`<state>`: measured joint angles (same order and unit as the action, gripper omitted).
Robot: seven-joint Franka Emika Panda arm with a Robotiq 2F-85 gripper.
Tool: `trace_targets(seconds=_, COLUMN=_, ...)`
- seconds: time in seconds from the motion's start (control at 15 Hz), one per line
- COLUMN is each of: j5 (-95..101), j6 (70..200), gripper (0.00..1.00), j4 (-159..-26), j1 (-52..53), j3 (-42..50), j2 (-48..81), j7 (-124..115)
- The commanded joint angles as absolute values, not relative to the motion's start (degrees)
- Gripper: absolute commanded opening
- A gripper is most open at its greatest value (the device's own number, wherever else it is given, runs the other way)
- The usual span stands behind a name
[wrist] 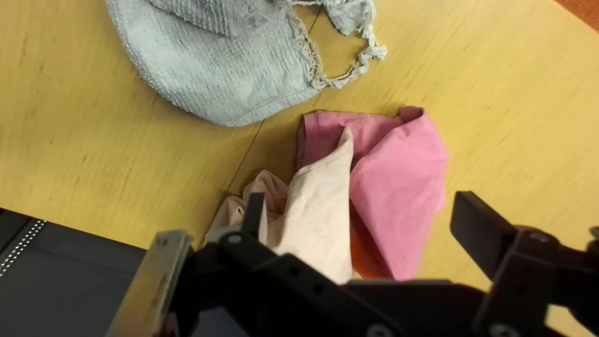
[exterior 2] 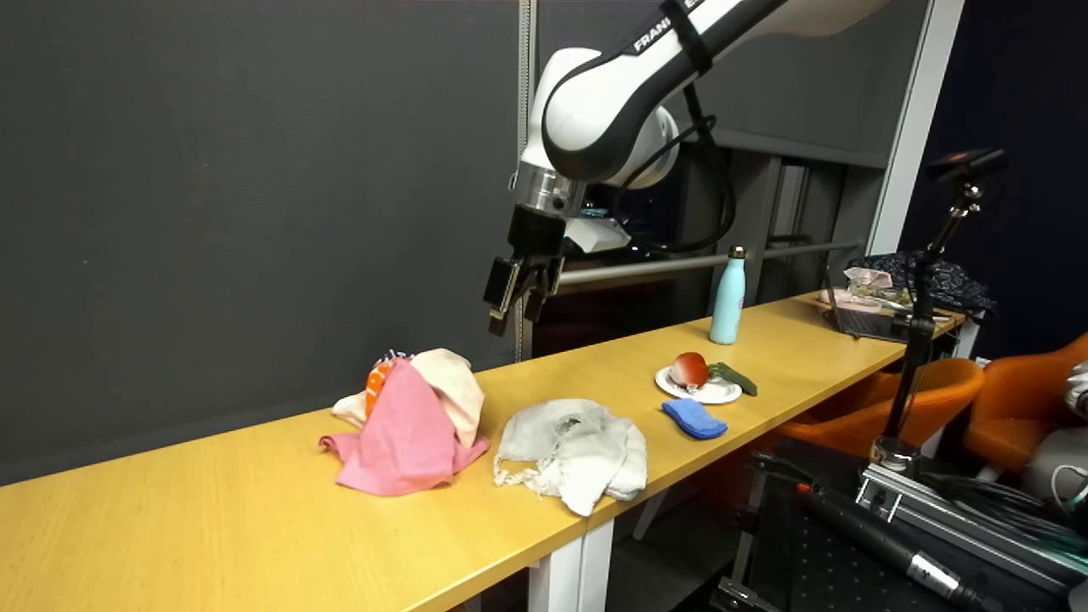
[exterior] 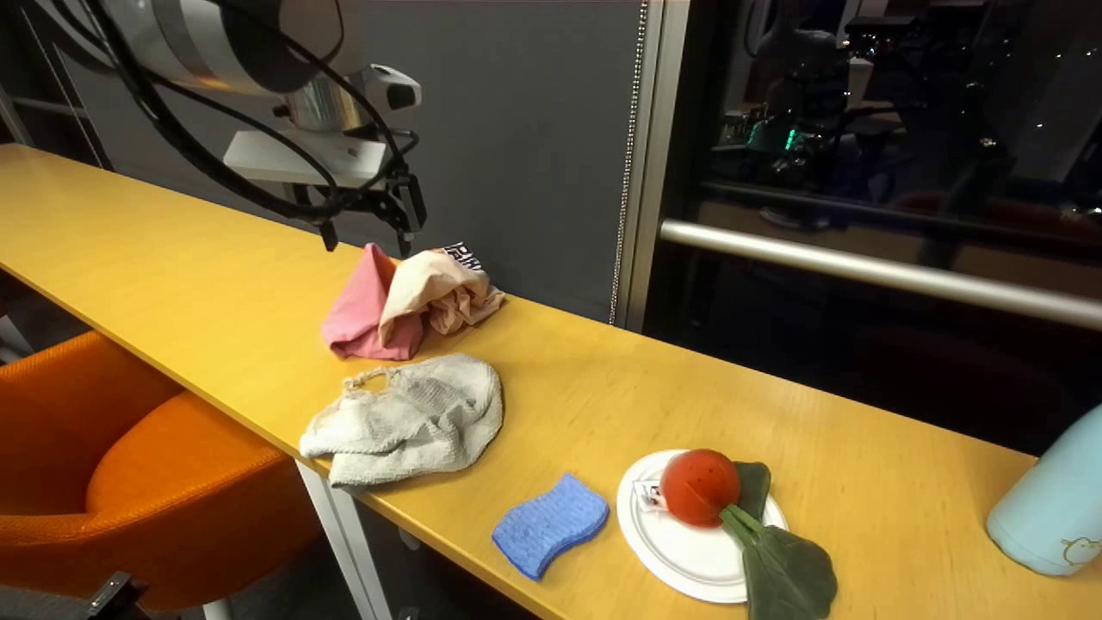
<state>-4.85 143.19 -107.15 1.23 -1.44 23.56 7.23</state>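
Two fingers (wrist: 482, 231) stand spread, holding nothing, above the counter (exterior 2: 170, 527); the pink cloth (wrist: 402, 187) and cream cloth (wrist: 323, 201) lie bunched below, untouched, their long folds crosswise to the finger gap in the wrist view.

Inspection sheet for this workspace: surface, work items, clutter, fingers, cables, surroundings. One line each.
Surface: wood-finish table, thin seam across it.
Work items: pink cloth, cream cloth, crumpled together.
Clutter: gray-white towel near the table edge; blue sponge; white plate bearing a red object, green leafy piece overhanging its rim; light-blue bottle.
Fingers: open, holding nothing, above both cloths.
Cables: black cable loops beside the arm; more cables near the black stand.
Surroundings: orange chairs, dark blind, window with metal rail.
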Motion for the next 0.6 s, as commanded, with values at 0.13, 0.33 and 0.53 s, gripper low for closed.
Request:
trace_targets(seconds=0.13, j5=-1.90, j6=145.93, gripper=1.00, j4=-96.04, j1=1.20, j3=-1.59, j2=36.07, j7=6.40)
trace_targets(seconds=0.33, j5=-1.29, j6=147.76, gripper=1.00, j4=-91.30, j1=1.73, j3=-0.98, j2=42.12, j7=4.63)
trace_targets(seconds=0.53, j5=-0.57, j6=152.62, gripper=1.00, j4=-86.68, j1=2.84, j3=-0.18, j2=46.90, j7=1.07)
